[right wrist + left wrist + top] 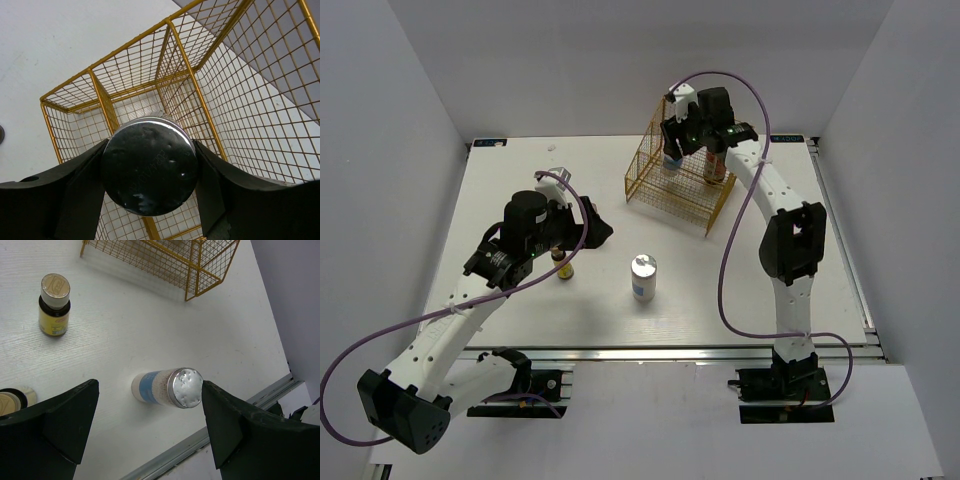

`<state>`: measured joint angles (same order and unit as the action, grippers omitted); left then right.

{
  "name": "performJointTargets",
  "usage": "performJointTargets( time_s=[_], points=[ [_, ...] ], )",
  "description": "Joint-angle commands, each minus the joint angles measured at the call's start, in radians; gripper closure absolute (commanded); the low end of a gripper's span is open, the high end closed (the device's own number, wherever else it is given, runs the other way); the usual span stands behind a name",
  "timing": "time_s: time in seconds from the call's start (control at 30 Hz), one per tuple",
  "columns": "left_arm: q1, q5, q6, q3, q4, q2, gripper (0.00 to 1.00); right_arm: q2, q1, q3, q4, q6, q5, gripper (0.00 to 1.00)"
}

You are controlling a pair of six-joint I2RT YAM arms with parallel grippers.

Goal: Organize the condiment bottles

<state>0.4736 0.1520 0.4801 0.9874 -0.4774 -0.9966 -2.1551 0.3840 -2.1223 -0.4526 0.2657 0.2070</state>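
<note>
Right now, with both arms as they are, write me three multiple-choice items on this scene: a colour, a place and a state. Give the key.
1. What colour is the wire rack?
A. silver
B. gold
C. black

2. Where does the free white cylindrical bottle with blue label and silvery lid stand?
A. inside the rack
B. on the white table, outside the rack
C. on top of an arm

3. How do the right jaws stand?
A. wide open and empty
B. closed on the rack's wire
C. closed around a silvery-lidded bottle

Key:
1 B: the mesh is gold in every view.
2 B: it stands alone on bare tabletop in front of the rack.
3 C: the right wrist view shows the lid pinched between both jaws above the rack.
</note>
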Motion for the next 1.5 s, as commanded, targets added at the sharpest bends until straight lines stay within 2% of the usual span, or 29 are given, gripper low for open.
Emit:
performJointTargets(
  time_s=[0.0, 0.1, 0.13, 0.2, 0.23, 0.33, 0.47, 0.67, 0.7, 0.8, 1.1, 1.3, 1.43, 1.47],
  points=[
    [0.003, -0.008, 0.005, -0.012, 0.013, 0.021, 0.07, 0.000, -0.005, -0.010, 0.095, 0.023, -0.044, 0.96],
    [0.003, -0.012, 0.006, -0.010, 0.007, 0.026, 0.07, -0.011, -0.004, -0.010, 0.095, 0.020, -0.046, 0.85],
    [0.003, -0.014, 0.006, -0.010, 0.006, 0.027, 0.07, -0.012, -0.005, -0.011, 0.095, 0.018, -0.044, 0.77],
    [0.003, -0.014, 0.006, -0.010, 0.005, 0.027, 0.07, -0.017, -0.005, -0.011, 0.094, 0.017, -0.044, 0.69],
    [0.003, -0.014, 0.008, -0.007, 0.005, 0.027, 0.07, -0.018, -0.004, -0.010, 0.094, 0.014, -0.046, 0.61],
    [0.003, -0.012, 0.012, -0.007, 0.006, 0.027, 0.07, -0.023, -0.005, -0.007, 0.091, 0.013, -0.046, 0.50],
    [0.003, -0.012, 0.012, -0.003, 0.007, 0.026, 0.07, -0.028, -0.005, -0.004, 0.091, 0.012, -0.043, 0.40],
    [0.003, -0.014, 0.012, 0.000, 0.005, 0.026, 0.07, -0.029, -0.005, -0.010, 0.091, 0.004, -0.040, 0.33],
    [0.003, -0.012, 0.014, 0.000, 0.005, 0.026, 0.07, -0.029, -0.005, -0.010, 0.089, 0.004, -0.041, 0.29],
    [0.003, -0.009, 0.018, 0.000, 0.008, 0.026, 0.07, -0.028, -0.005, -0.010, 0.088, 0.003, -0.040, 0.25],
    [0.003, -0.008, 0.026, 0.007, 0.007, 0.029, 0.07, -0.009, -0.005, -0.027, 0.077, -0.005, -0.018, 0.23],
    [0.003, -0.015, 0.025, 0.013, 0.006, 0.033, 0.07, 0.157, -0.005, 0.005, 0.094, 0.029, 0.041, 0.24],
    [0.003, -0.031, 0.017, 0.022, 0.006, 0.033, 0.08, 0.316, -0.005, 0.146, 0.143, 0.113, 0.123, 0.23],
    [0.003, -0.032, 0.014, 0.026, 0.005, 0.029, 0.09, 0.346, -0.005, 0.207, 0.144, 0.133, 0.202, 0.23]
  ],
)
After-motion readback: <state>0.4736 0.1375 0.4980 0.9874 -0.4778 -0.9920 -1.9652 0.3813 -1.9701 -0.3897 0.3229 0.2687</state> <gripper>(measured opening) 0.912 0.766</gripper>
